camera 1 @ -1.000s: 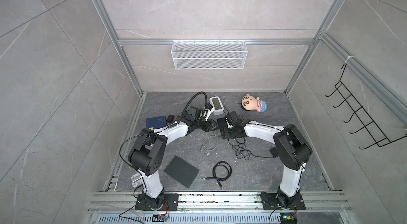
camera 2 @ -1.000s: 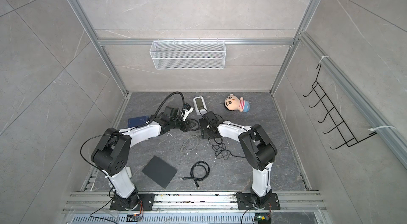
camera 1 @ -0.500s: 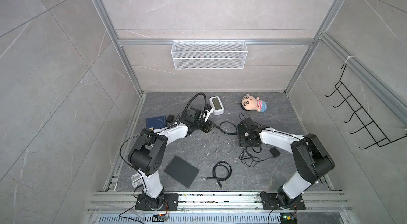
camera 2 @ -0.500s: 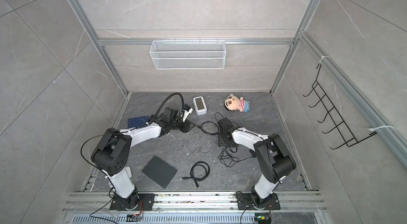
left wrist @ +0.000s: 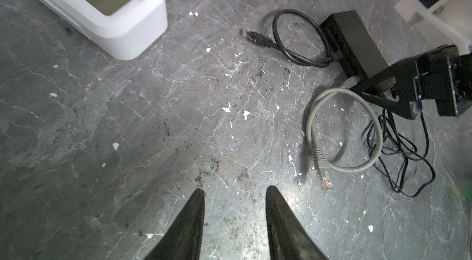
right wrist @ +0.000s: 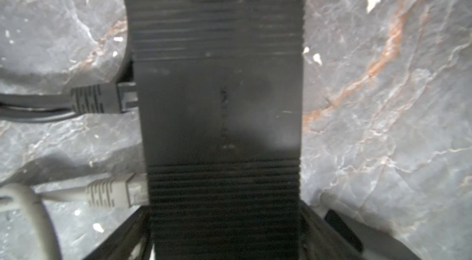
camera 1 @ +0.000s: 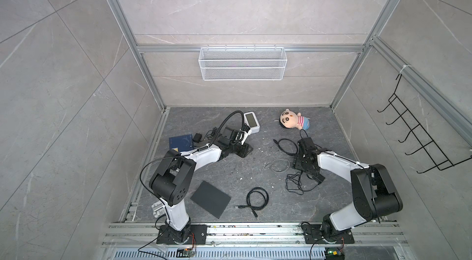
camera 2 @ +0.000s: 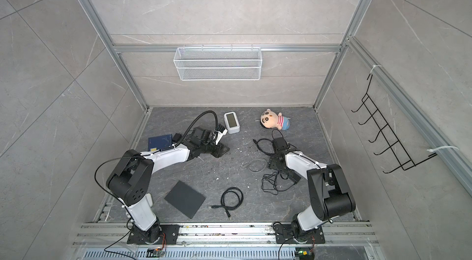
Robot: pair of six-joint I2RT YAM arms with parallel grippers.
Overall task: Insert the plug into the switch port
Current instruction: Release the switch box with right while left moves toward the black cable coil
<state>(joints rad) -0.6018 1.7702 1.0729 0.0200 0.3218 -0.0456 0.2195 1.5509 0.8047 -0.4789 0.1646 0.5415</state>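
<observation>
While right claw (right wrist: 223,210) straddles network switch (right wrist: 219,108), grip indeterminate | left claw (left wrist: 235,189): jaws apart, empty | advised: take grey RJ45 plug (left wrist: 323,171), beyond its fingertips, squarely.

The right gripper (camera 2: 276,154) sits at the near end of the black network switch (camera 2: 279,143). A grey patch cable (camera 2: 248,165) and a black patch cable (camera 2: 257,146) lie just beside the switch.

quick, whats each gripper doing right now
left gripper: open, holding nothing.
right gripper: jaws astride the black network switch; whether they grip it cannot be told.
</observation>
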